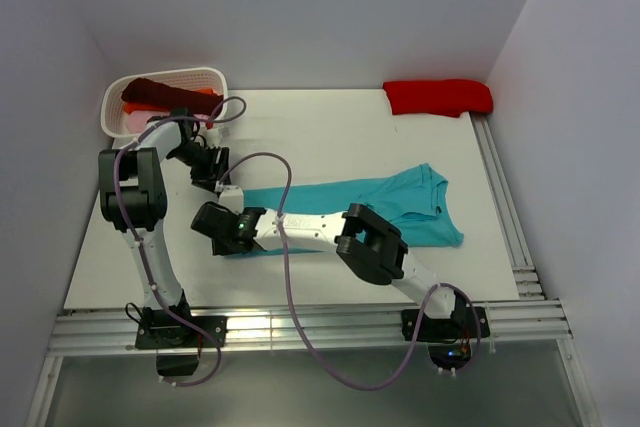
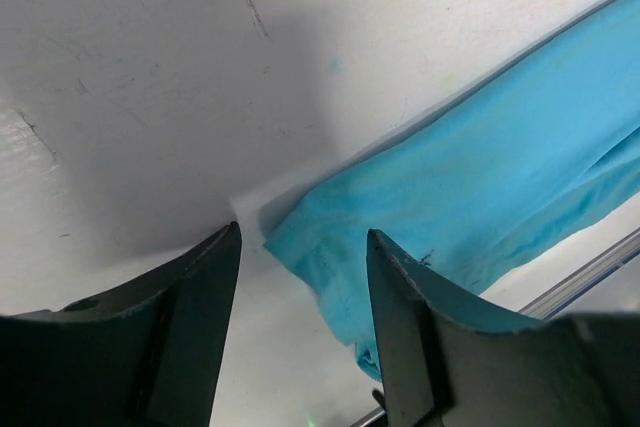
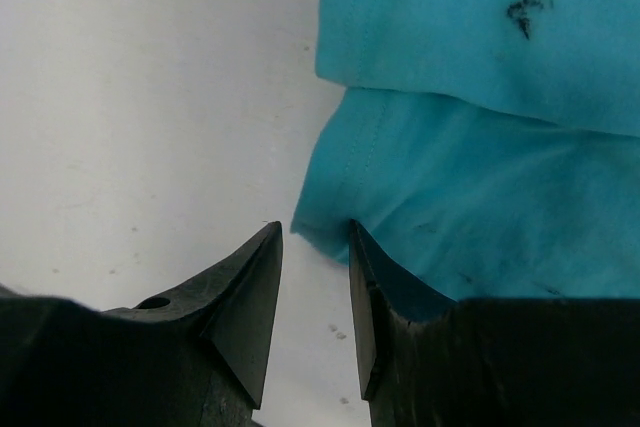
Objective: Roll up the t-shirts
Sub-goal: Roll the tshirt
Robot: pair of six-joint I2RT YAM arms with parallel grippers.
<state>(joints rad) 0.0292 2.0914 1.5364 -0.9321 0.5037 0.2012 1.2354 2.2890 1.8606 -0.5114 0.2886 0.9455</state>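
A: Where is the teal t-shirt (image 1: 410, 202)?

B: In the middle of the white table (image 1: 330, 137). It is folded into a long band running from left of centre to the right, where the collar and sleeves spread wider. The cloth is a soft, matte knit, lying flat with shallow creases.

A: Any detail on the cloth?

B: In the right wrist view two layers overlap. The lower one has a stitched hem (image 3: 365, 157) along its edge, and there is a small dark mark (image 3: 525, 12) at the upper right of that frame.

A: And the left gripper (image 2: 303, 232)?

B: It is at the band's left end, by the upper corner. Its dark, wedge-shaped fingers (image 2: 200, 327) stand well apart and grip nothing. The rounded cloth corner lies on the table just beyond the gap, partly behind the right-hand finger.

A: The right gripper (image 3: 313, 225)?

B: Same end, lower corner. The gap is narrower, but it is parted and empty. The cloth's corner sits just beyond the tip of the finger on the right of the frame; whether they touch I cannot tell.

A: What lies further out?

B: A white perforated plastic basket (image 1: 212, 85) sits in the upper left of the top view. It holds a dark maroon shirt (image 1: 150, 92) and some orange cloth (image 1: 206, 92). A bright red shirt (image 1: 437, 97) lies bunched at the table's upper right, well apart from the teal one. Metal rails (image 1: 300, 327) run along the table's bottom edge, and the tabletop shows fine scratches.
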